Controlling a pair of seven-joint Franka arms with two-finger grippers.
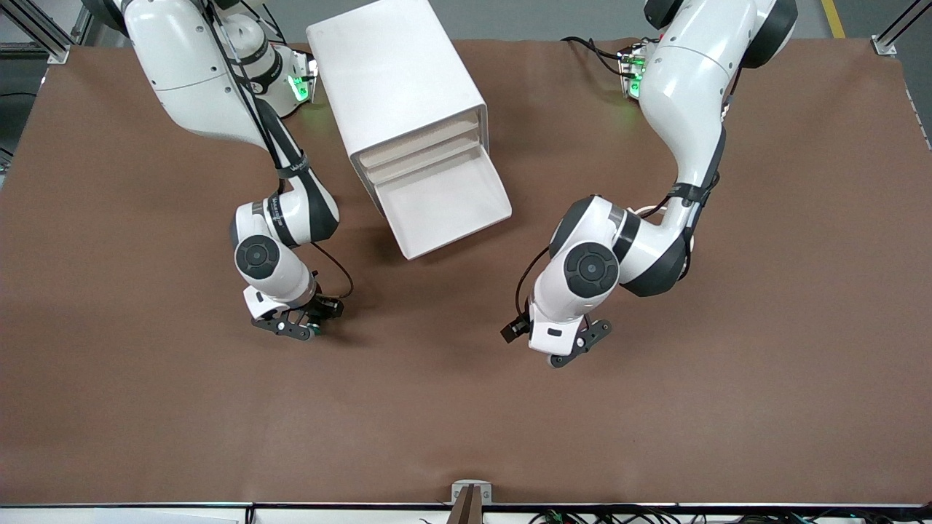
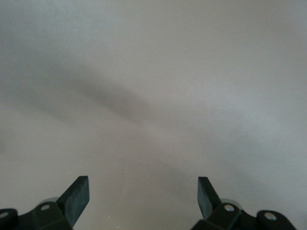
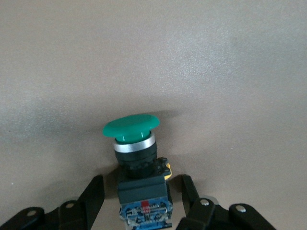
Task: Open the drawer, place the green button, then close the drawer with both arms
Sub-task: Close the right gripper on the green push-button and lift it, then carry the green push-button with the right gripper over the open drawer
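From the front, the drawer (image 1: 445, 202) stands pulled out of the white cabinet (image 1: 397, 80), its tray bare; the right tool (image 1: 297, 327) sits low on the desk (image 1: 466, 422) toward the right arm's end, and the left tool (image 1: 575, 348) waits over bare desk. The left wrist view shows its fingers (image 2: 76, 196) spread, holding nothing. In the right wrist view the button (image 3: 137, 163) stands between fingers (image 3: 93, 194) not yet touching its black body; it looks light, rigid and slick-capped, so the squarer body seems the better hold.

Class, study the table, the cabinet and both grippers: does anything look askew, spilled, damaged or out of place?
Nothing looks damaged or spilled. The cabinet sits at an angle on the table, its lowest drawer pulled out. The right gripper brackets the button; the left gripper is open over bare table.
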